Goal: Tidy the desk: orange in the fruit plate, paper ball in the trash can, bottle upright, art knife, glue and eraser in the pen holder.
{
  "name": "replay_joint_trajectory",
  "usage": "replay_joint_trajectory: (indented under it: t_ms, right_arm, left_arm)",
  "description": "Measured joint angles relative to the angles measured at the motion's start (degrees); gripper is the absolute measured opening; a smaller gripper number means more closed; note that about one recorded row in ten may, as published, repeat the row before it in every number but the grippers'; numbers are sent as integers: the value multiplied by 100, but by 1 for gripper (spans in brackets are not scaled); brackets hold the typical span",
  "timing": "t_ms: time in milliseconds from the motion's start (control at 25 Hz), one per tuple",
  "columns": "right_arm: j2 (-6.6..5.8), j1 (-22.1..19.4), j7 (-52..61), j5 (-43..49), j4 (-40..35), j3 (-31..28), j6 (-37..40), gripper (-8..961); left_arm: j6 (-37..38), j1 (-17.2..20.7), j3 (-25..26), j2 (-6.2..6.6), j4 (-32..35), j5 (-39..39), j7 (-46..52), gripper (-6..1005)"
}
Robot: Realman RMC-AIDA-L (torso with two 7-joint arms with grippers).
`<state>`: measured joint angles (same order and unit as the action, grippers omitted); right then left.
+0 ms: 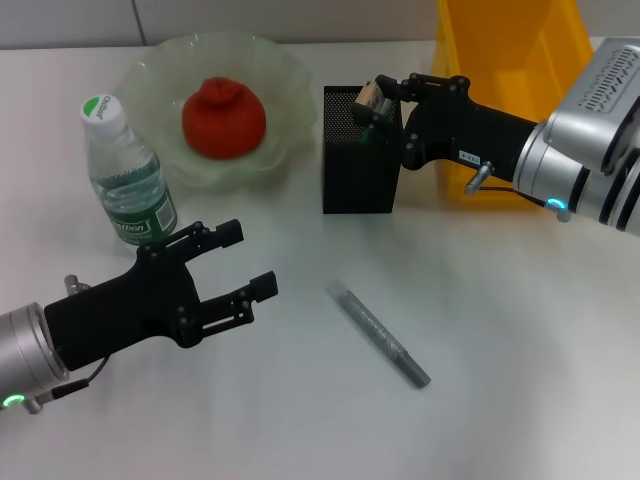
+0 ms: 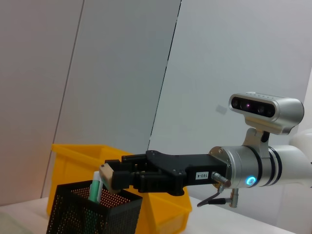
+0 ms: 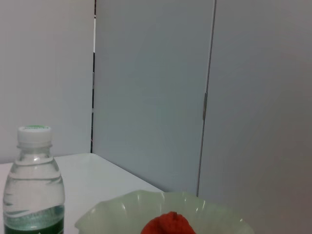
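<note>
My right gripper is shut on the tan eraser and holds it just above the open top of the black mesh pen holder. The left wrist view shows the same: the eraser above the pen holder, with a green-and-white stick standing inside. A grey stick, art knife or glue, lies on the table in front. The orange sits in the pale-green fruit plate. The bottle stands upright. My left gripper is open and empty beside the bottle. The paper ball is out of view.
The yellow trash can stands at the back right, behind my right arm; it also shows in the left wrist view. The right wrist view shows the bottle, the fruit plate and the orange.
</note>
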<state>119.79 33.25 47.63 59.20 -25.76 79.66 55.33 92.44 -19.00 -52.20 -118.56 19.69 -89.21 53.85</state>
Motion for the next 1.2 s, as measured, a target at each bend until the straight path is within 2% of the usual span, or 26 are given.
replay_joint_trajectory:
  t_ms: [680,1200]
  right_arm:
    - [-19,100,14,11,0,89,-24,485]
    - [-2,18,96,-20,-134,85,124,494]
  left_arm:
    - [-18,-7,0,1,26,47,11,799]
    - [-15,-7,0,14,35,59,7,799]
